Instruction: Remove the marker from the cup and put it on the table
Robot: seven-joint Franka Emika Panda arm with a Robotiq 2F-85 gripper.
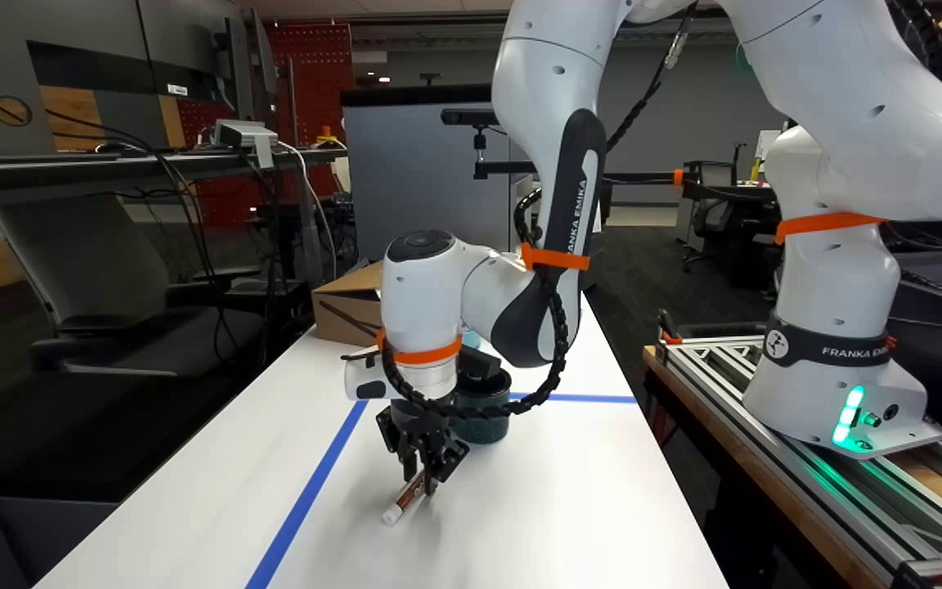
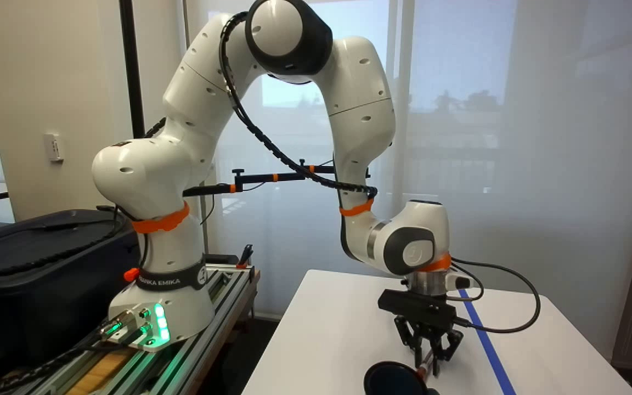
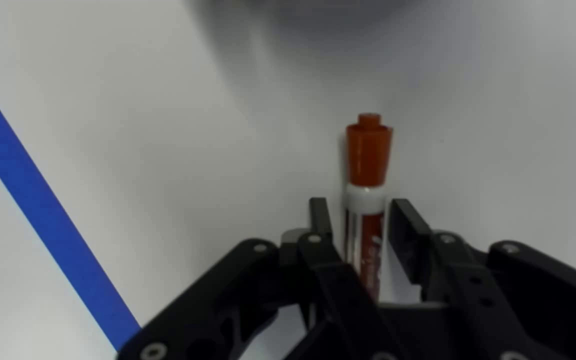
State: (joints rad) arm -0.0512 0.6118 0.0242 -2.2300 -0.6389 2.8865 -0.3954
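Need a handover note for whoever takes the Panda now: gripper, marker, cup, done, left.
Gripper: open, low over the table, jaws straddling the marker, gap visible in the wrist view.
Marker: lies on the table, outside the cup.
Cup: upright on the table nearby.
Done: marker out of the cup, looks set down.
Left: probably just raise the gripper straight up without nudging the marker.
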